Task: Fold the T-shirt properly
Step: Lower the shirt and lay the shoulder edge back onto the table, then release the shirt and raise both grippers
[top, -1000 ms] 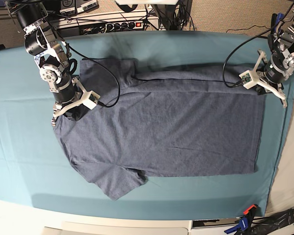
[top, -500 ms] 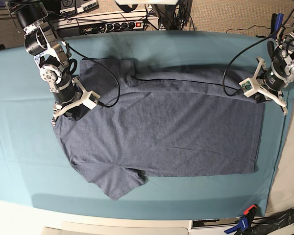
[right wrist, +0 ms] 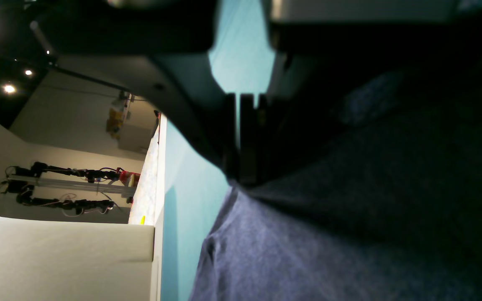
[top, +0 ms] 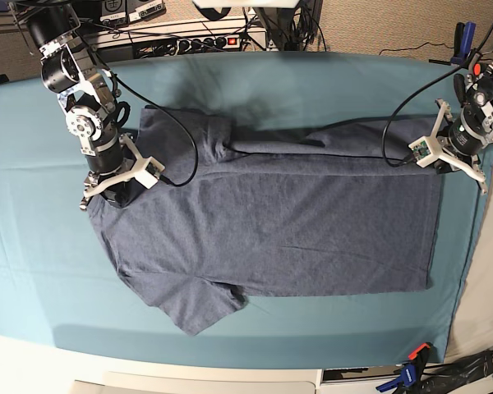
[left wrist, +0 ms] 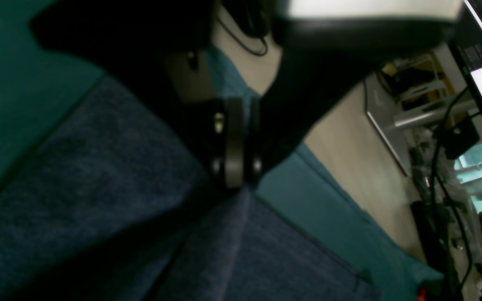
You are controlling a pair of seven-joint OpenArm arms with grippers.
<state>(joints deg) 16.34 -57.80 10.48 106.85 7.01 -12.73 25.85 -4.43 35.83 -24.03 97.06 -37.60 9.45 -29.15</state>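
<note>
in the left wrist view, the left end effector [left wrist: 234, 175] is clenching a ridge of the t-shirt [left wrist: 78, 188], cloth falling away below it over the teal counter [left wrist: 11, 83]. in the right wrist view, the right end effector [right wrist: 241, 177] is pinching the shirt edge, fabric spreading beneath it. in the base view, both are gripping opposite ends; uneven pulling is likely risking a slipped hem or skewed fold.
</note>
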